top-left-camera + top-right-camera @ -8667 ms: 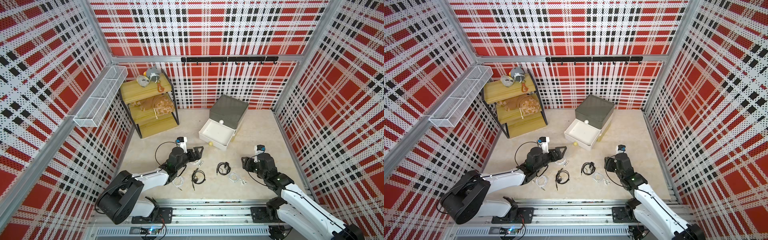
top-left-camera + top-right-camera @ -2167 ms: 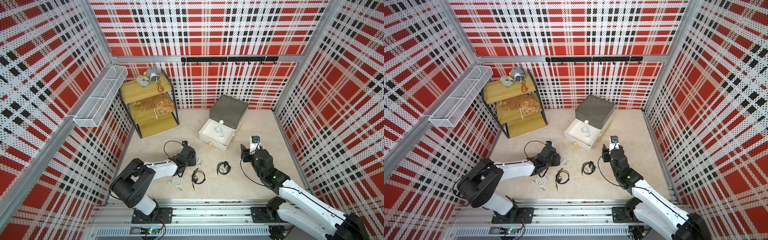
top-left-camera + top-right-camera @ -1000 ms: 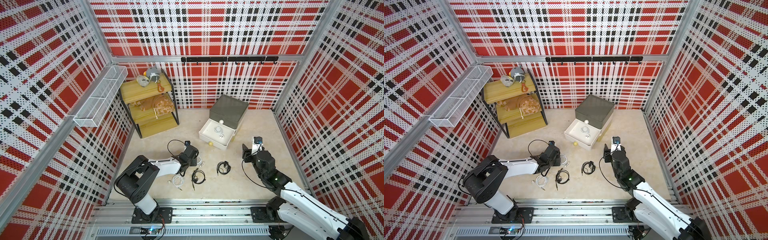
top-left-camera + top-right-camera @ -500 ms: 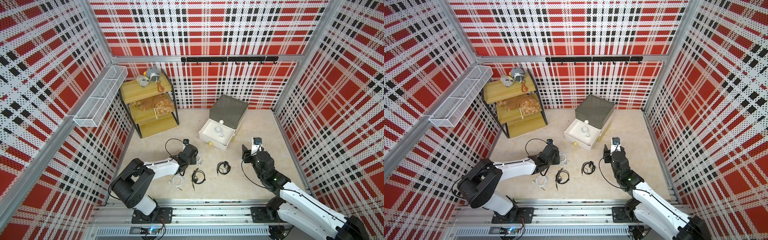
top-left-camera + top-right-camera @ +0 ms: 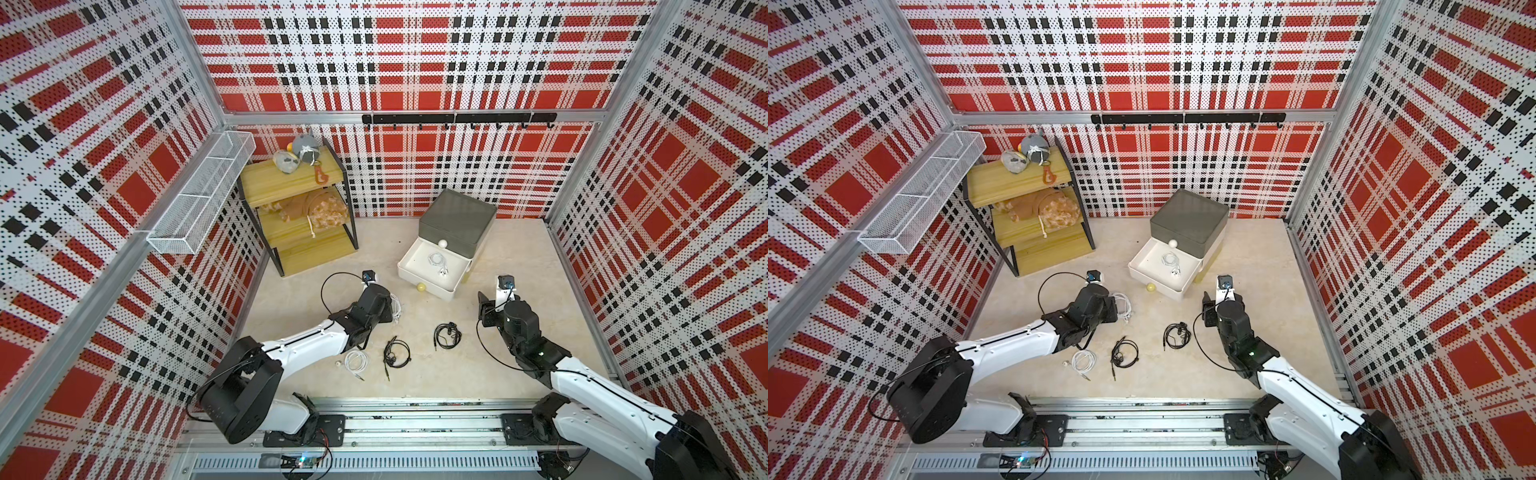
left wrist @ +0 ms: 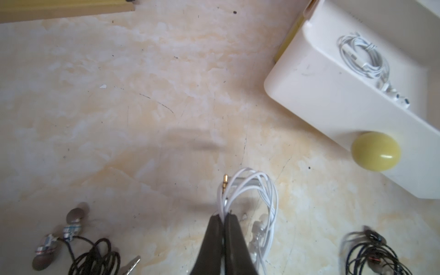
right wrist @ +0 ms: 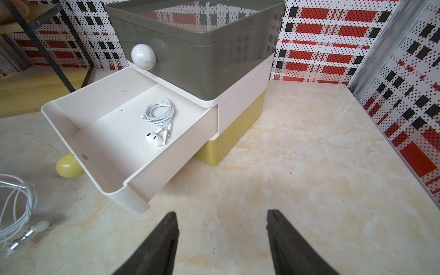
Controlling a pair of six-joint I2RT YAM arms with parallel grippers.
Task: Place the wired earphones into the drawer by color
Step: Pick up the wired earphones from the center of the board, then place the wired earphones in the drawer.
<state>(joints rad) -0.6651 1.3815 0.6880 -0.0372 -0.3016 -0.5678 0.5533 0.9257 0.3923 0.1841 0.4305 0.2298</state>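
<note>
Left tool [image 6: 223,215] clamped on strands of the white earphones [image 6: 252,188], so the bundle should lift whole. White drawer [image 6: 328,112] sits open ahead-right of it (matching white set [image 6: 362,54] already inside). Right tool [image 7: 222,214] open, empty.

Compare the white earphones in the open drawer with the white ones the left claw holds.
The drawer earphones lie free inside the white drawer; the held earphones are pinched by the shut left gripper, outside it. The drawer earphones have white buds; the held earphones' look silvery. Both are white coiled bundles.
</note>
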